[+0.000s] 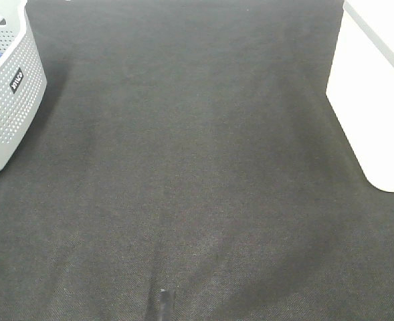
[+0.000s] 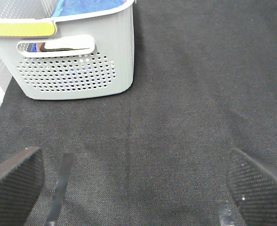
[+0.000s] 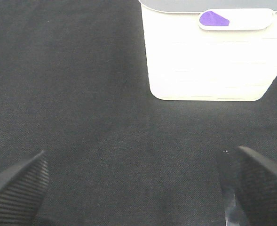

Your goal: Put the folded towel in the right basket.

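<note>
Flanking one dark mat (image 1: 197,174): two baskets, grey (image 1: 6,100) and white (image 1: 377,100)

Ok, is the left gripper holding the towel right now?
No, the left gripper is open with nothing between its fingers, and blue fabric lies inside the grey perforated basket.

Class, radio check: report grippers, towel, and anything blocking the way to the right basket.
Left gripper and right gripper: jaws open, empty. Blue towel in grey left basket. White right basket stands apart; dark mat between them bare.
</note>
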Action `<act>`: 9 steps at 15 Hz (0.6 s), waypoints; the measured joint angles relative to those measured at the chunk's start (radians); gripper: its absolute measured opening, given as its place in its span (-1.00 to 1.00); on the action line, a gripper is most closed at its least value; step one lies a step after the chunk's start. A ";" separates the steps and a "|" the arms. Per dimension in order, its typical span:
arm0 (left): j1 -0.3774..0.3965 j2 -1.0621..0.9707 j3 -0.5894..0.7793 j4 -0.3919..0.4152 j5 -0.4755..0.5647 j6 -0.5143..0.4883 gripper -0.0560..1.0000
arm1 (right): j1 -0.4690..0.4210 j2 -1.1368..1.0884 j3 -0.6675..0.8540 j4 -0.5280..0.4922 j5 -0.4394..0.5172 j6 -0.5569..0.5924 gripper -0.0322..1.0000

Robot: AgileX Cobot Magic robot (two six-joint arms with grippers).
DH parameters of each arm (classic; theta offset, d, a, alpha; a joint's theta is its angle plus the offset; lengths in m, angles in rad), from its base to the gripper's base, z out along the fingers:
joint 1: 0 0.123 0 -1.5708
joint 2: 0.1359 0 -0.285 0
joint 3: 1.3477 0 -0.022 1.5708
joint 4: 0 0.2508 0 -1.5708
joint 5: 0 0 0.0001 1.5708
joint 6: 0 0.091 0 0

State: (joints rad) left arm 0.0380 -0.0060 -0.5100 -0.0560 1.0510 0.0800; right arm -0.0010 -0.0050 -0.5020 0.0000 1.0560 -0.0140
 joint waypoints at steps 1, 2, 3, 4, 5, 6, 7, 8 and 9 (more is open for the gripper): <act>0.000 0.000 0.000 0.000 0.000 0.000 0.98 | 0.000 0.000 0.000 0.000 0.000 0.000 0.92; 0.000 0.000 0.000 0.000 0.000 0.000 0.98 | 0.000 0.000 0.000 0.000 0.000 0.000 0.92; 0.000 0.000 0.000 0.000 0.000 0.000 0.98 | 0.000 0.000 0.000 0.000 0.000 0.000 0.92; 0.000 0.000 0.000 0.000 0.000 0.000 0.98 | 0.000 0.000 0.000 0.000 0.000 0.000 0.92; 0.000 0.000 0.000 0.000 0.000 0.000 0.98 | 0.000 0.000 0.000 0.000 0.000 0.000 0.92; 0.000 0.000 0.000 0.000 0.000 0.000 0.98 | 0.000 0.000 0.000 0.000 0.000 0.000 0.92; 0.000 0.000 0.000 0.000 0.000 0.000 0.98 | 0.000 0.000 0.000 0.000 0.000 0.000 0.92; 0.000 0.000 0.000 0.000 0.000 0.000 0.98 | 0.000 0.000 0.000 0.000 0.000 0.000 0.92; 0.000 0.000 0.000 0.000 0.000 0.000 0.98 | 0.000 0.000 0.000 0.000 0.000 0.000 0.92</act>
State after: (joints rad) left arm 0.0380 -0.0060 -0.5100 -0.0560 1.0510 0.0800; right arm -0.0010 -0.0050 -0.5020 0.0000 1.0560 -0.0140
